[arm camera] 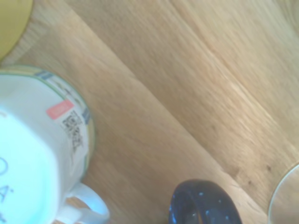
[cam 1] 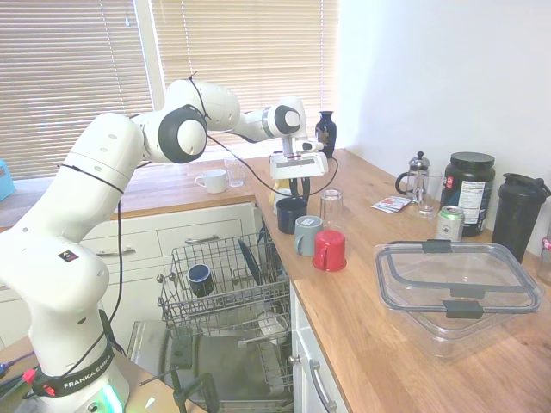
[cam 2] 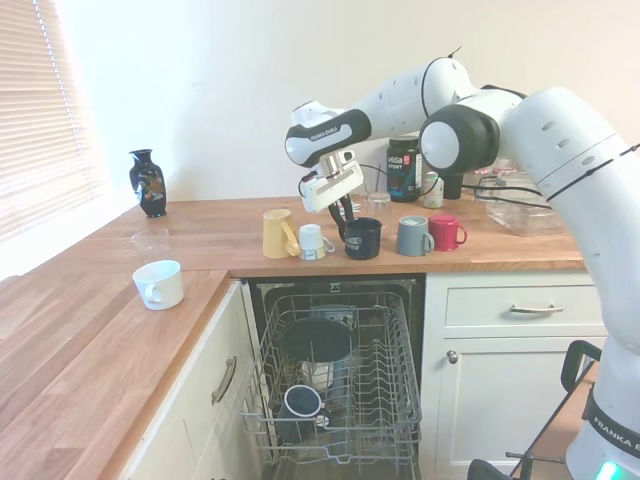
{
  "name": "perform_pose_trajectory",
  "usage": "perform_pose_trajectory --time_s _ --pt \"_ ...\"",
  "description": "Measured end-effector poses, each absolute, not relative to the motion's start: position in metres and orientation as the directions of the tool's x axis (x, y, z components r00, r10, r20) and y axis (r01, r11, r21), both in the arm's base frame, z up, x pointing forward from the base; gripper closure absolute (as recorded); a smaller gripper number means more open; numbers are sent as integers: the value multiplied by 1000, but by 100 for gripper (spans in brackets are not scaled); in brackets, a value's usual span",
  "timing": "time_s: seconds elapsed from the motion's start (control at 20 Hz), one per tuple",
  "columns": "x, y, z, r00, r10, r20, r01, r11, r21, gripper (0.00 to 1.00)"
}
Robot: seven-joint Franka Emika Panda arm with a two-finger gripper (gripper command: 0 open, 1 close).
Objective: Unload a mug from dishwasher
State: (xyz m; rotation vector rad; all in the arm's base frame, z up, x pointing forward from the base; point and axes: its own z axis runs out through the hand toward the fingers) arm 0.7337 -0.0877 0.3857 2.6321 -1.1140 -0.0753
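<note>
The dishwasher (cam 2: pixel 338 395) stands open in the near foreground of the second exterior view. Its door is dropped and its grey wire rack (cam 1: pixel 225 280) is pulled out under the wooden counter (cam 2: pixel 200 235). A dark blue mug with a paler inside (cam 2: pixel 300 402) lies in the rack, with a dark round dish (cam 2: pixel 315 340) standing behind it.

The mug (cam 2: pixel 362 238), glossy and nearly black, is out of the rack. It stands upright on the counter near the front edge, above the dishwasher. The gripper (cam 2: pixel 348 213) hangs right over it, at the rim on the mug's left side as that view shows it. In the wrist view a curved piece of the dark rim (arm camera: pixel 205 207) shows at the bottom edge. Whether the gripper is closed on the rim or parted around it cannot be told.

Just right of the mug stand a grey mug (cam 2: pixel 412 236) and then a red mug (cam 2: pixel 445 232). To its left are a small white printed mug (cam 2: pixel 313 242) and a yellow mug (cam 2: pixel 277 233). A clear glass (cam 1: pixel 331 206) stands just behind the row. A white cup (cam 2: pixel 160 284) sits well apart on the left arm of the counter, and a dark vase (cam 2: pixel 147 183) stands far back in the corner.
</note>
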Motion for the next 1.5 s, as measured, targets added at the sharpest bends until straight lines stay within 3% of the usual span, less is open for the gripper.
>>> perform_pose_trajectory --time_s 0.7,1.1,1.5 --pt "739 -98 396 690 -719 88 -713 -652 258 0" --pt "740 -89 456 672 -722 166 -740 -661 122 0" --pt "702 -56 497 686 -705 177 -720 -694 27 0"
